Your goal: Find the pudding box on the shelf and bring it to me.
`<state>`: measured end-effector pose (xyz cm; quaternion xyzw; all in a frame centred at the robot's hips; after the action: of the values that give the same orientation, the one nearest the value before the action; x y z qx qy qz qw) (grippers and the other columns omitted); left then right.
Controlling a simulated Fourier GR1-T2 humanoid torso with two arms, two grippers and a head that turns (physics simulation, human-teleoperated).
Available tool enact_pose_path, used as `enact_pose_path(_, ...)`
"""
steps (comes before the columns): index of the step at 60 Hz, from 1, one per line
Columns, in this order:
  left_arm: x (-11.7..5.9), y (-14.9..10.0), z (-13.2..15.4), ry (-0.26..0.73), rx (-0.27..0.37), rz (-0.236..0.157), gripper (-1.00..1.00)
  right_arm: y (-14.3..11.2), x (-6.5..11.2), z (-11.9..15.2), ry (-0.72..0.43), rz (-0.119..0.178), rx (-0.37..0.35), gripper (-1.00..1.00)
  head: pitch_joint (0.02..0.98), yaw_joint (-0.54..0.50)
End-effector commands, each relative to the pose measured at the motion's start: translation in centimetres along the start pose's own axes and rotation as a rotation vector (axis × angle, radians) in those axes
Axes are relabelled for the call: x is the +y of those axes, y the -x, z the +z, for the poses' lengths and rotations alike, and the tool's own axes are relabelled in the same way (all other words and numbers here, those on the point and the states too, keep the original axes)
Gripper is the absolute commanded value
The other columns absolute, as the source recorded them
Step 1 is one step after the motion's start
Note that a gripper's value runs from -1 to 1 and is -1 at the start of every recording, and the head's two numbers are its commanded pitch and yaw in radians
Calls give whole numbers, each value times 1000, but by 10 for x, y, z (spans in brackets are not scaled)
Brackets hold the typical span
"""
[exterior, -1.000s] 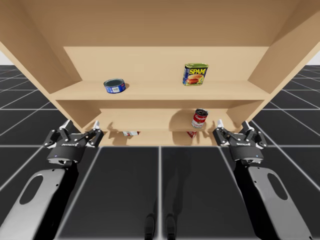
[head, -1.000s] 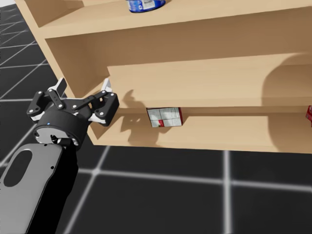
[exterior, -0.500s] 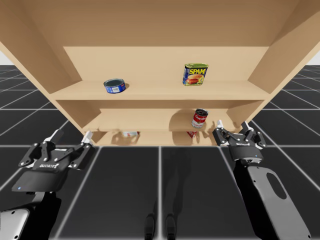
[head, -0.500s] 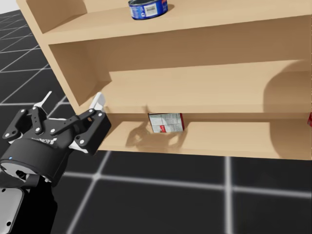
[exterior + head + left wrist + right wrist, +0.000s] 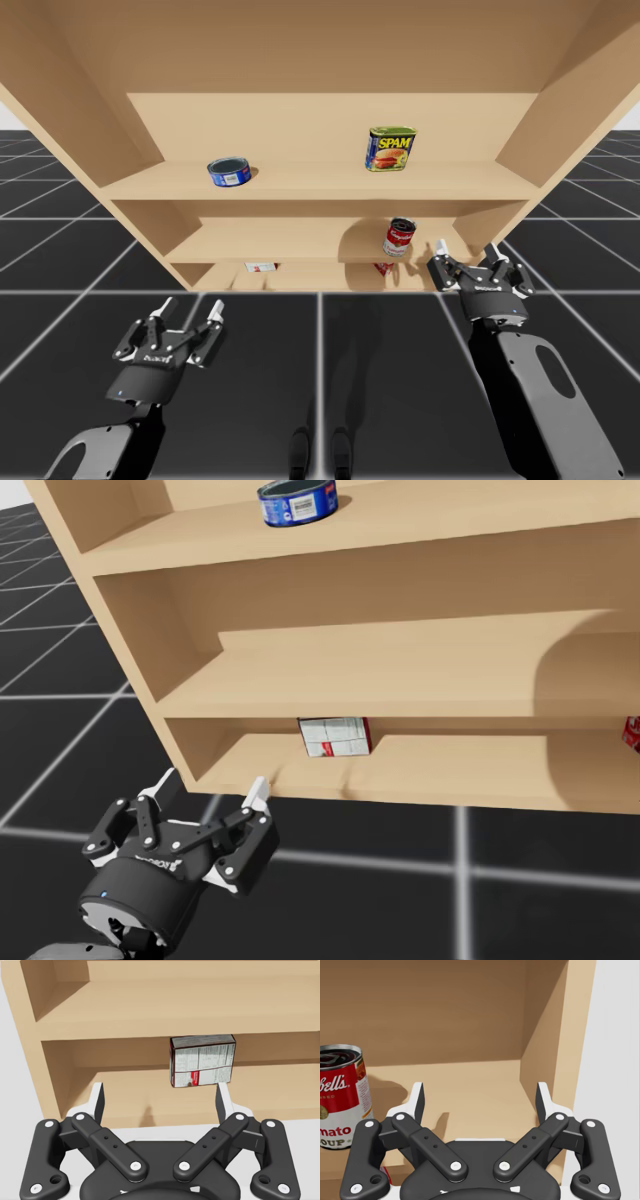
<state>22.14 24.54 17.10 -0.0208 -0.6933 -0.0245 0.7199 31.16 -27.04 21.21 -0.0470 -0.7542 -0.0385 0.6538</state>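
The pudding box point(image 5: 260, 267) is a small white and red box lying on the bottom shelf, left of centre. In the head view the box point(image 5: 335, 736) sits just under the middle board. My left gripper point(image 5: 192, 305) is open and hangs low in front of the shelf, short of its front edge. In the left wrist view the box point(image 5: 202, 1060) lies ahead of the open left gripper point(image 5: 160, 1089), slightly to its right finger's side. My right gripper point(image 5: 464, 247) is open at the right end of the middle shelf, holding nothing.
The wooden shelf unit point(image 5: 320, 182) has three boards. A flat blue can point(image 5: 229, 172) and a yellow-blue tin point(image 5: 390, 148) stand on the top board. A red soup can point(image 5: 399, 238) stands beside my right gripper point(image 5: 480, 1089). A red item point(image 5: 383, 267) lies on the bottom board.
My left arm has drawn back from the shelf's left post, dropped lower and shifted right, now facing the bottom shelf. My head has turned slightly. The right arm has not moved.
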Motion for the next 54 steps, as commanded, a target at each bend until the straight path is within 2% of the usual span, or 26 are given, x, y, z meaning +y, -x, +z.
enact_pose_path(1, -16, 17, -20, 26, 21, -2, -1000, 1, -1, -1, 0, 3, 4, -1000, 698, 287)
enact_pose_path(6, -21, 18, -29, 38, 30, -1, -1000, 2, -1, -1, -1, 5, 5, -1000, 698, 290)
enact_pose_path(16, -35, 21, -60, 53, 77, 34, -1000, 3, -2, -2, 1, 9, 6, -1000, 702, 292)
enact_pose_path(23, -40, 28, -82, 34, 76, -20, -1000, 4, -2, -2, 4, 10, 6, -1000, 699, 290)
enact_pose_path(26, -42, 31, -89, 35, 90, -6, -1000, 4, -3, -2, 4, 9, 6, -1000, 697, 288)
enact_pose_path(30, -45, 34, -98, 25, 101, -15, -1000, 4, -3, -2, 5, 8, 6, -1000, 697, 286)
enact_pose_path(42, -52, 36, -123, 1, 131, 24, -1000, 4, -4, -2, 10, 8, 8, -1000, 694, 286)
enact_pose_path(54, -57, 38, -136, -1, 149, 34, -1000, 5, -6, -2, 16, 8, 7, -1000, 694, 281)
